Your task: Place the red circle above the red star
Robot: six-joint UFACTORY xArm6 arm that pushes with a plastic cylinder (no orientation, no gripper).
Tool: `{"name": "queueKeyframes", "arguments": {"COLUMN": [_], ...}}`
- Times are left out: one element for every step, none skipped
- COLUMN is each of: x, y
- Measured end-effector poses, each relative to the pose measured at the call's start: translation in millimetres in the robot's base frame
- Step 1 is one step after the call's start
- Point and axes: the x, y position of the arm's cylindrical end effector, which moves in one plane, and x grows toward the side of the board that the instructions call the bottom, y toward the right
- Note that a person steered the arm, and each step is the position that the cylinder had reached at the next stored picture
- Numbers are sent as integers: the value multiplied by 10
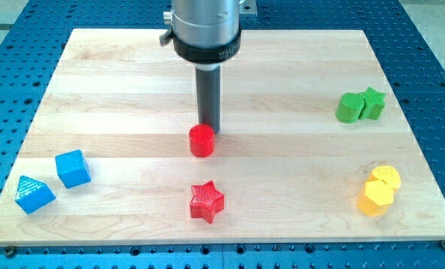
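Note:
The red circle (201, 140) is a short red cylinder near the middle of the wooden board (133, 82). The red star (206, 201) lies below it toward the view's bottom, a block's width apart and almost in line with it. My tip (210, 128) stands just behind the red circle at its upper right edge, touching or nearly touching it. The rod rises straight up to the grey arm at the view's top.
A blue cube (72, 168) and a blue triangular block (33, 194) lie at the lower left. A green circle (349, 108) and a green star (372, 103) sit together at the right. Two yellow blocks (378, 191) sit at the lower right.

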Motion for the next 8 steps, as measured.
{"name": "queueKeyframes", "arguments": {"x": [27,-197,-192,21,273,113,233,424], "y": [0,0,0,0,0,-151,-275,-90]}}
